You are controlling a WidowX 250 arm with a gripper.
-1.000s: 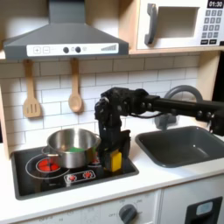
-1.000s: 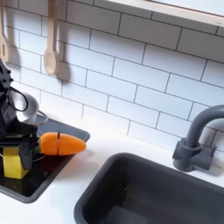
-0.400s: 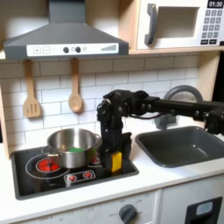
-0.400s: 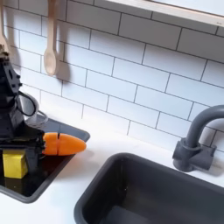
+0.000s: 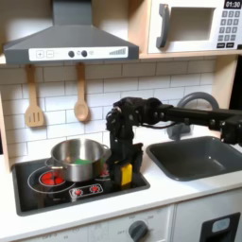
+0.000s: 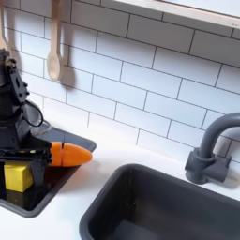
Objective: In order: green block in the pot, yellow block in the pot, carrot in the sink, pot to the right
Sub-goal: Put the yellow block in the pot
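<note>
Black gripper fingers [image 5: 123,161] pointed straight down over the stovetop [image 5: 57,189] in the first exterior view, with the yellow block [image 5: 124,174] between them. In the second exterior view the gripper [image 6: 21,150] sat at the second exterior view's left edge, and the yellow block [image 6: 18,177] stood between its fingers, resting on the dark stovetop [image 6: 52,183]. The fingers reached down past the block's top; they stood wide apart and clamped on nothing that could be seen.

That block was a small, bright yellow, square-edged piece, upright, its faces plain and evenly coloured.

To the first exterior view's left of the gripper stood the pot [image 5: 77,159], round, shiny steel, low-sided, on the burner rings; a patch of green showed inside it, the green block [image 5: 83,164]. Beside the gripper toward the second exterior view's right lay the carrot [image 6: 67,154], orange and tapered, on its side at the stovetop's edge with its blunt tip pointing right. Well off on that same side, past white counter, the sink [image 6: 159,202] opened as a dark grey rounded basin under its arched faucet [image 6: 211,150]; in the first exterior view the sink [image 5: 194,156] lay beyond the arm [image 5: 180,115].
</note>
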